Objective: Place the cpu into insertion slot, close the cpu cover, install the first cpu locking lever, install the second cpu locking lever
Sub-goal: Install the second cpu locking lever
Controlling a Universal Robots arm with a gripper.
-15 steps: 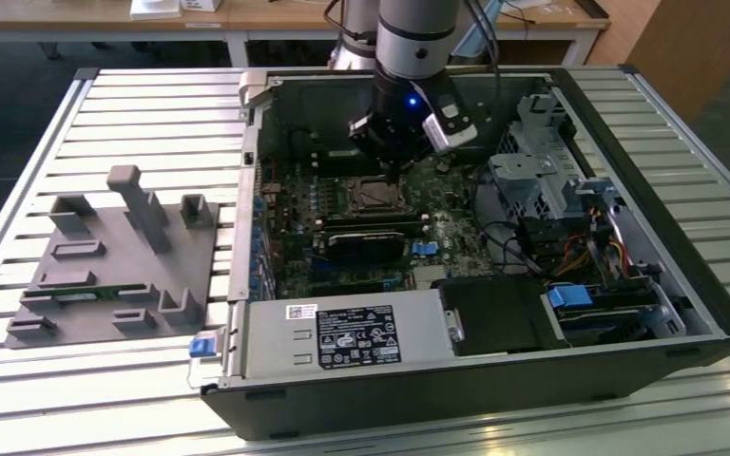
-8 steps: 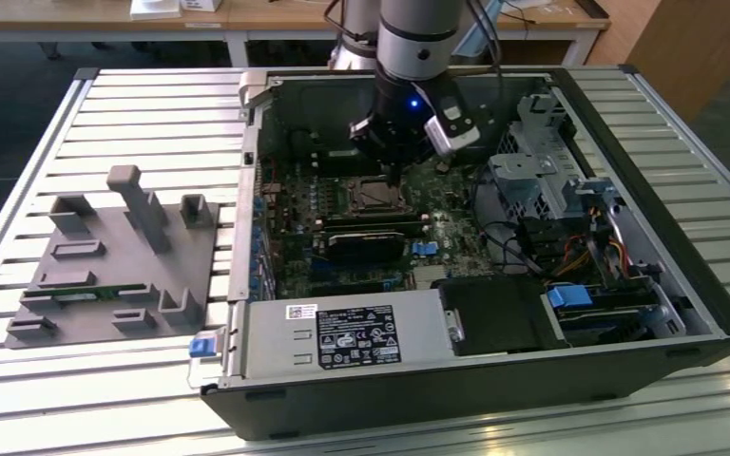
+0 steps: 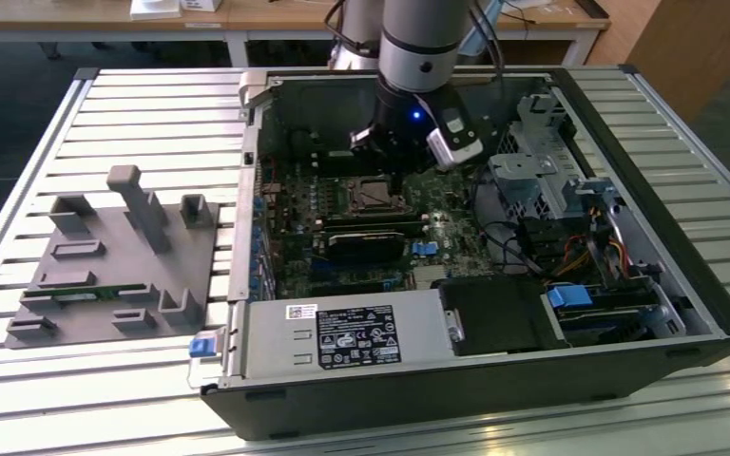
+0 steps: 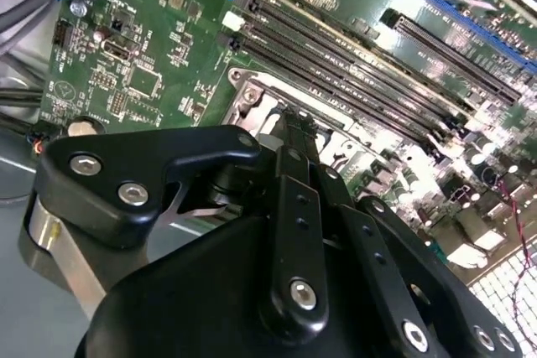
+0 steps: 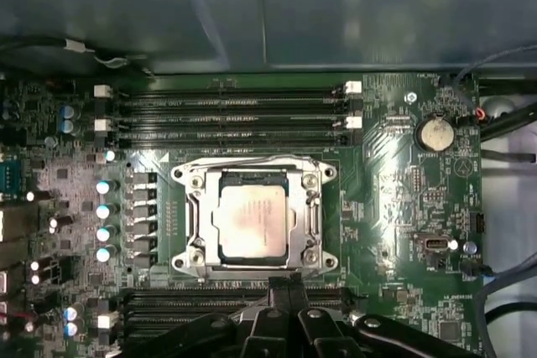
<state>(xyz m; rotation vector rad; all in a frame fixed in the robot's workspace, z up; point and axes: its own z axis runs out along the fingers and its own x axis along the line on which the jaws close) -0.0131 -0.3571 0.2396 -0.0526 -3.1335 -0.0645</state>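
CPU (image 5: 252,222), the small flat square chip with a silvery-grey metal top, sat flat inside the insertion slot (image 5: 195,222), the square metal-rimmed socket recess in the green circuit board (image 5: 403,207). Judged seated, since its edges ran parallel to the rim. The cpu cover (image 5: 312,222), a thin silver frame plate with a large central window, appeared to lie down over the chip, top showing through the window; lever state could not be told.

The black gripper (image 5: 281,291) hung just beside the socket edge that faces one set of long black memory slots (image 5: 226,111). In both wrist views its jaws were drawn together into a narrow tip, clamped on nothing I could see. Likely posed so as to work as a pusher near the socket.

In the exterior view the open black computer case (image 3: 707,313) lay on its side on the slatted metal table (image 3: 35,142), board facing up for access from above.
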